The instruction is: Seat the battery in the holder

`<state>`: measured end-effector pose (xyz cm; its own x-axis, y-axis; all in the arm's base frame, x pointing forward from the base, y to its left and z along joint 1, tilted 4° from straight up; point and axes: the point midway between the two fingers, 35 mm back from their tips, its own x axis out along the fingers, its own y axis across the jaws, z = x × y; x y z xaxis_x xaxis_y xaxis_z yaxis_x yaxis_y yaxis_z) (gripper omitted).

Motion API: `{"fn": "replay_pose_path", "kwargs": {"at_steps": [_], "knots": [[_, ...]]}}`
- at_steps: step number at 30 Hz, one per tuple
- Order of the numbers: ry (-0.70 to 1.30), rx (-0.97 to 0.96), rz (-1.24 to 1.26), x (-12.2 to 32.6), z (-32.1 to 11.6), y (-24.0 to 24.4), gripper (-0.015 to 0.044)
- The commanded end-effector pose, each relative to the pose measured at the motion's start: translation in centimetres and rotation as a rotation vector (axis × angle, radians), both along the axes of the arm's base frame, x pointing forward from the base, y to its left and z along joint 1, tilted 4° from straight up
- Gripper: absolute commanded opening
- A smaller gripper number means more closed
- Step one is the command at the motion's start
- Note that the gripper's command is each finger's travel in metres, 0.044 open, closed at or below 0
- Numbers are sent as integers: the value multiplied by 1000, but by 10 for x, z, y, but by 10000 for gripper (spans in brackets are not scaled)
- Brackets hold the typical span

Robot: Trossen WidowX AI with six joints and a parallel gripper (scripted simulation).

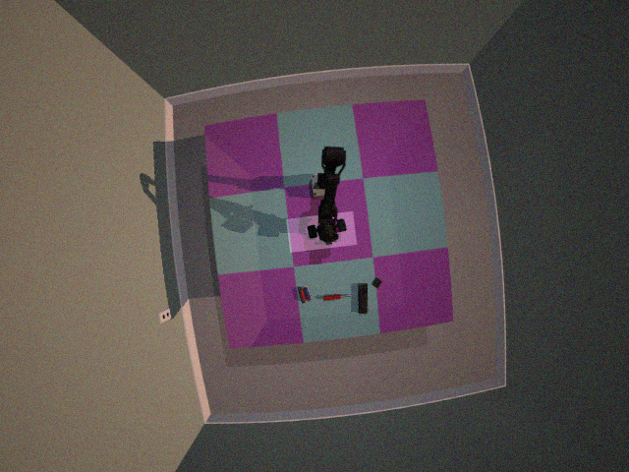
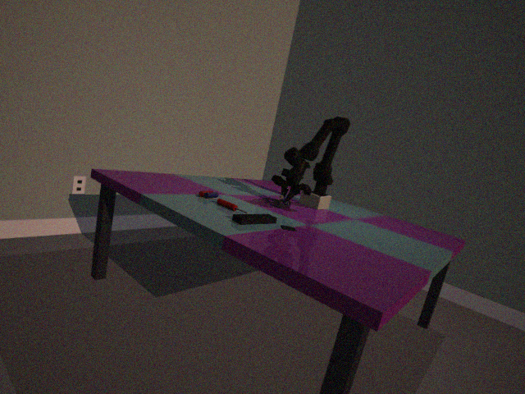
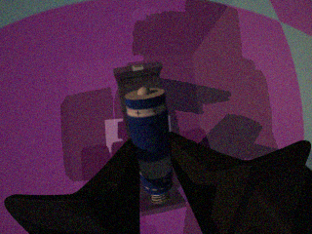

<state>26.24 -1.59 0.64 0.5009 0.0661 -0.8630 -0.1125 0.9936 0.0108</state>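
Observation:
The blue battery [image 3: 147,129] is between the fingers of my gripper [image 3: 151,140], which is shut on it. In the wrist view its terminal end, with the pale nub, points to the top and looks raised toward the camera. Its flat end is low, beside the coiled spring [image 3: 158,198] of the holder. The dark holder [image 3: 138,73] lies under the battery, its lip end beyond the terminal end. The battery hides most of the holder's channel. Whether the flat end presses on the spring is hard to tell. In the top and exterior views the arm and distance hide the battery and holder.
A red screwdriver [image 1: 332,297] [image 2: 227,204], a black box [image 1: 363,298] [image 2: 254,218], a small dark square piece [image 1: 376,282] [image 2: 288,227] and a red and blue item [image 1: 304,294] [image 2: 208,194] lie away from the arm. A pale block [image 2: 317,200] stands by the arm's base.

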Motion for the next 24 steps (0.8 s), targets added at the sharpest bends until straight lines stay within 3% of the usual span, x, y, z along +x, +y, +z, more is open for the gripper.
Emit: {"fn": "replay_pose_path", "kwargs": {"at_steps": [1,24], "knots": [[48,-6,-3,-3,-5,0,70],[186,-18,2,3,-7,0,70]]}}
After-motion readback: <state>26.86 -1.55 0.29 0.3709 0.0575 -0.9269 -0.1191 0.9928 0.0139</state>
